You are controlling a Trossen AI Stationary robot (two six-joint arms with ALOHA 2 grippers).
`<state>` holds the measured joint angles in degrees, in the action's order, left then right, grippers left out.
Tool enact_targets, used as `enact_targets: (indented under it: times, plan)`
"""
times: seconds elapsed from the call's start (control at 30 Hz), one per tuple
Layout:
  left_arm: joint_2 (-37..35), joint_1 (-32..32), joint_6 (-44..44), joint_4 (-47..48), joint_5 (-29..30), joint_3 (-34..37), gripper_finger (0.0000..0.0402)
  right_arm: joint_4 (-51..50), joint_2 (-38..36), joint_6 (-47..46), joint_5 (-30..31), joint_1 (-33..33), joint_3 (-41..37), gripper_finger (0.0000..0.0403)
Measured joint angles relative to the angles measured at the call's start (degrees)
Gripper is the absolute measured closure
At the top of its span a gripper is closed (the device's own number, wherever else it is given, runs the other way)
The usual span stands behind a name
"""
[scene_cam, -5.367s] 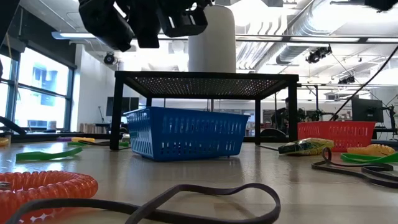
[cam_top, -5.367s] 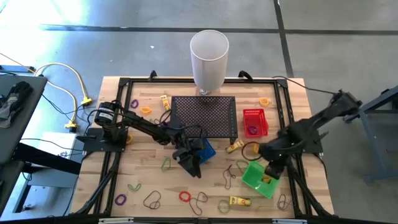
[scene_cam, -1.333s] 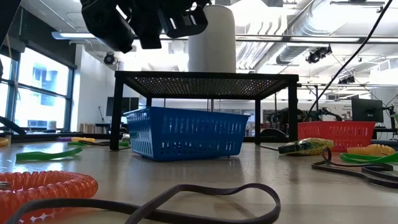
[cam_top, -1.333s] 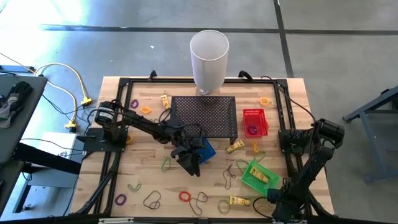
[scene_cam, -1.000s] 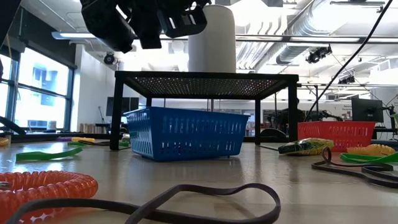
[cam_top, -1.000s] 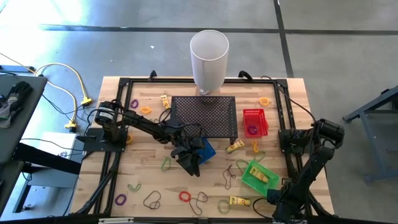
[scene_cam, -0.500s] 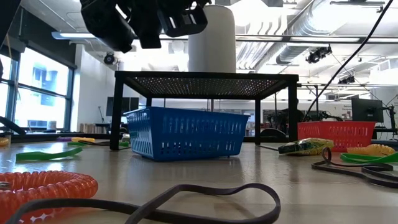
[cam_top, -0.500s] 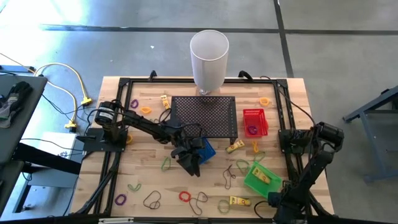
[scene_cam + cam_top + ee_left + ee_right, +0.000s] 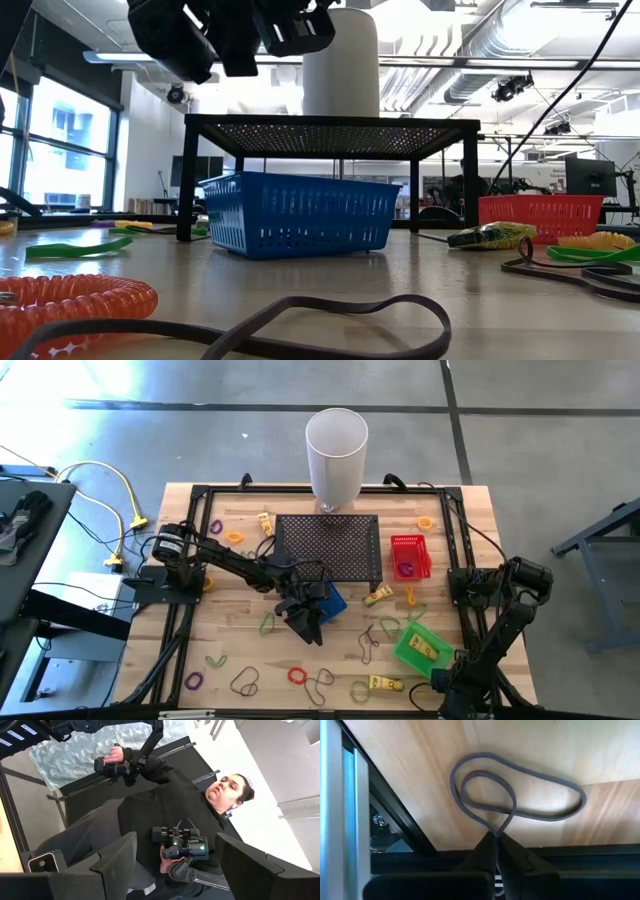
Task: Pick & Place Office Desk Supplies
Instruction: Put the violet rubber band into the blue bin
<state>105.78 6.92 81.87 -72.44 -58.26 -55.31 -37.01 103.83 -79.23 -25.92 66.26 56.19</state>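
Right claw (image 9: 497,845) is down at the bench's front right corner, fingers pinched together on a dark grey rubber band loop (image 9: 515,795) that lies twisted on the light wooden bench (image 9: 240,650) beside the black frame rail. Judging by that grip, the pick is under way; doing it well means lifting straight up so the thin band doesn't slip out, then carrying it across to the small green plastic basket (image 9: 423,647) close by.

Left claw (image 9: 310,622) hangs above the bench's middle, just in front of the small blue plastic basket (image 9: 298,214), fingers spread and holding nothing. Its wrist camera looks out at a person in black holding controllers.

Only the right wrist view shows the pinch on the band; from above, the arm hides that corner. Other loops and yellow pieces lie scattered along the front edge.
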Motion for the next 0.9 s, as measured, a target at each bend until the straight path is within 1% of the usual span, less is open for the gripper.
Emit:
enact_targets:
  times: [0.37,0.57,0.73,0.9]
  plan:
    - [0.0,0.0,-0.1,0.0,0.0,0.0,0.014,-6.3,0.0,0.5,1.1,0.0,4.5,0.0399]
    - [0.0,0.0,-1.3,0.0,0.0,0.0,0.014,-14.4,0.0,1.6,2.9,-0.8,9.1,0.0399]
    - [0.0,0.0,-1.6,0.0,0.0,0.0,0.014,-21.5,0.0,3.7,5.6,-2.4,13.9,0.0399]
    - [0.0,0.0,-1.3,-0.1,0.1,0.0,0.014,-32.1,0.0,6.0,6.5,-4.2,18.9,0.0399]
